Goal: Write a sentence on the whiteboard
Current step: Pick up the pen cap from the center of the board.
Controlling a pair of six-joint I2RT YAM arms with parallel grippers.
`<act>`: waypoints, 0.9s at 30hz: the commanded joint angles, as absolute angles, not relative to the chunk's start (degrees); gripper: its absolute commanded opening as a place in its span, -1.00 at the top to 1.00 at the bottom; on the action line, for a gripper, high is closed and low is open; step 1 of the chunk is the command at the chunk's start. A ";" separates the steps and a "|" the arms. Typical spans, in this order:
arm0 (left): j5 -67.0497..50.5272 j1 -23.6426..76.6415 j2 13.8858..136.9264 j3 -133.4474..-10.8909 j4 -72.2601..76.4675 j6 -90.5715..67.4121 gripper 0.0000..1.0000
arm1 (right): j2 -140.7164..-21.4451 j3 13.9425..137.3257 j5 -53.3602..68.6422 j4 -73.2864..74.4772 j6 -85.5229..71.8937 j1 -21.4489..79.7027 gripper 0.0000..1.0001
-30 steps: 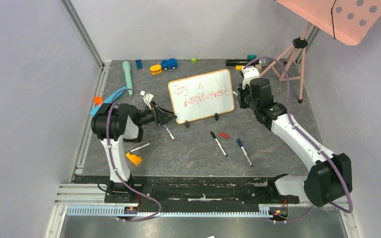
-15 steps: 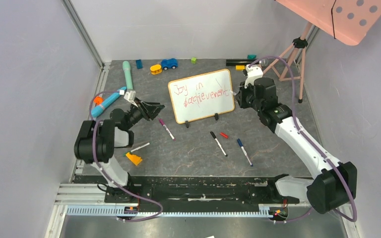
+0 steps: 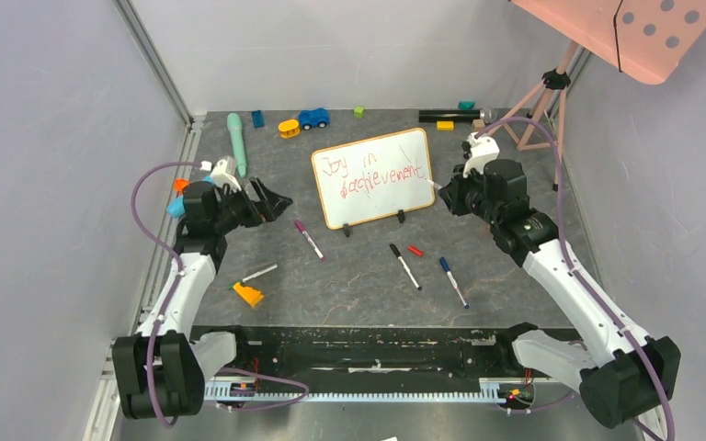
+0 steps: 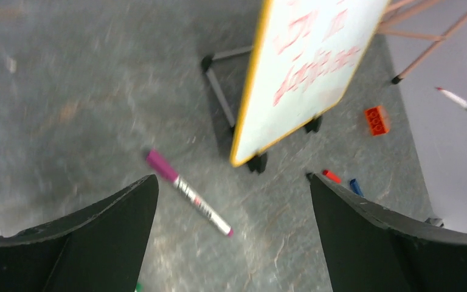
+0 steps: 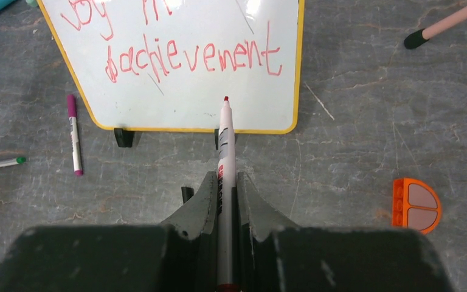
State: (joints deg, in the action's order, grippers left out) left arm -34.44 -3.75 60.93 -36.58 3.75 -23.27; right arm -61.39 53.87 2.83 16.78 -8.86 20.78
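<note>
The whiteboard stands on its black clip feet mid-table, tilted back. The sentence is red handwriting in two lines, about "Joy in achievement"; it also shows in the right wrist view and the left wrist view. My right gripper is shut on a red marker. Its tip points at the board's lower right corner, just off the surface. My left gripper is open and empty, left of the board, above a purple-capped marker.
A black marker, a red cap and a blue marker lie in front of the board. An orange piece and a green-tipped marker lie front left. Toys line the back edge. A pink tripod stands back right.
My left arm has swung back to the left, away from the board's left edge, with its jaws open. My right gripper has drawn slightly up and toward the front with the marker.
</note>
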 commanded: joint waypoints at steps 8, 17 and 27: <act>-29.12 -10.88 56.82 -36.47 -29.45 -29.17 -0.99 | -54.30 50.32 3.73 18.86 -10.94 20.53 1.00; -52.59 -14.32 62.69 -24.07 7.29 -55.79 -0.99 | -50.36 45.88 8.22 17.97 -13.15 20.57 1.00; -45.92 -7.82 58.23 -39.06 -14.00 -43.56 -0.99 | -46.64 42.52 8.78 20.56 -13.41 20.56 1.00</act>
State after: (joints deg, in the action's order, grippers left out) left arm -43.66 -8.91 59.81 -31.44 -12.21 -47.00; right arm -48.16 43.07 7.77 20.91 -12.71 20.78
